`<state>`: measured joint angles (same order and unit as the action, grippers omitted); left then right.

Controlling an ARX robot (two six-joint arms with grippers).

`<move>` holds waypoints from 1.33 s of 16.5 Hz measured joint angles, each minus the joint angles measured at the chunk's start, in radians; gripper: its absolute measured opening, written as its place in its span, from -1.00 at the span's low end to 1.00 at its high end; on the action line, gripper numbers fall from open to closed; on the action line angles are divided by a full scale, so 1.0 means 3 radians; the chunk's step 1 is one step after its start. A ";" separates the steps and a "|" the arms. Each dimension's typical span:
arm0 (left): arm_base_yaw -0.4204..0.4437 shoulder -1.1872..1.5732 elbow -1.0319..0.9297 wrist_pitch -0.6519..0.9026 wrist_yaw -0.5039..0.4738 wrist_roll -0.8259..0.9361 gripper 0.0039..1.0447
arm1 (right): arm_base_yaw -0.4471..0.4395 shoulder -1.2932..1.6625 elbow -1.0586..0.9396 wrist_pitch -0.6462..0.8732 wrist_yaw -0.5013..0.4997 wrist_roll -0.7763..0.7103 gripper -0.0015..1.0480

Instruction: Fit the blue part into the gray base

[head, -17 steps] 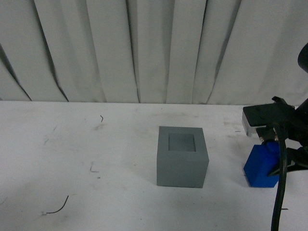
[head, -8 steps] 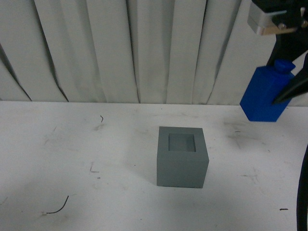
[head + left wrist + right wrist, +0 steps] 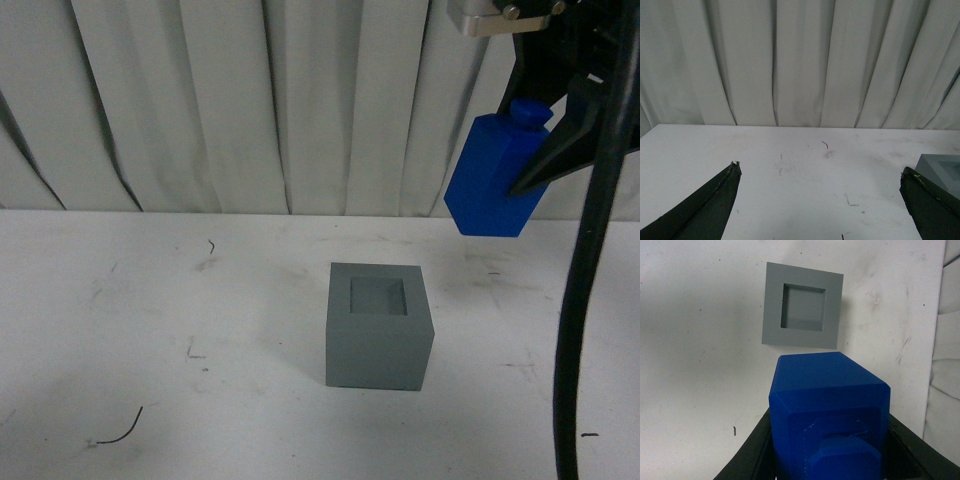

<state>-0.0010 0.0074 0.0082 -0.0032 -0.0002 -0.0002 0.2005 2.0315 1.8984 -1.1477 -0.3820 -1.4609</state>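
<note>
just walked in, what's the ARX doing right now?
The right gripper holds the blue part in the air, knob end up, above and to the right of the gray base. The base sits on the white table with its square recess facing up and empty; the part is not yet over it. The left gripper is open and holds nothing.
</note>
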 joint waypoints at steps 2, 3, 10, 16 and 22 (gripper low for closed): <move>0.0000 0.0000 0.0000 0.0001 0.0000 0.0000 0.88 | 0.0046 0.0113 0.0000 0.0057 -0.0005 0.0090 -0.10; 0.0000 0.0000 0.0000 0.0001 0.0000 0.0000 0.88 | 0.0079 0.0159 0.0000 0.0081 -0.0014 0.0139 -0.10; 0.0000 0.0000 0.0000 0.0001 -0.0001 0.0000 0.88 | 0.0411 0.0530 0.0052 0.0268 -0.0019 0.0598 -0.10; 0.0000 0.0000 0.0000 0.0001 0.0000 0.0000 0.88 | 0.0488 0.0704 0.0146 0.0387 0.0056 0.0727 -0.10; 0.0000 0.0000 0.0000 0.0001 0.0000 0.0000 0.88 | 0.0435 0.0752 0.0151 0.0490 0.0136 0.0760 -0.10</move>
<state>-0.0010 0.0074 0.0082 -0.0029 -0.0002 -0.0002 0.3309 2.2570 1.9438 -1.0008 -0.3412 -1.2327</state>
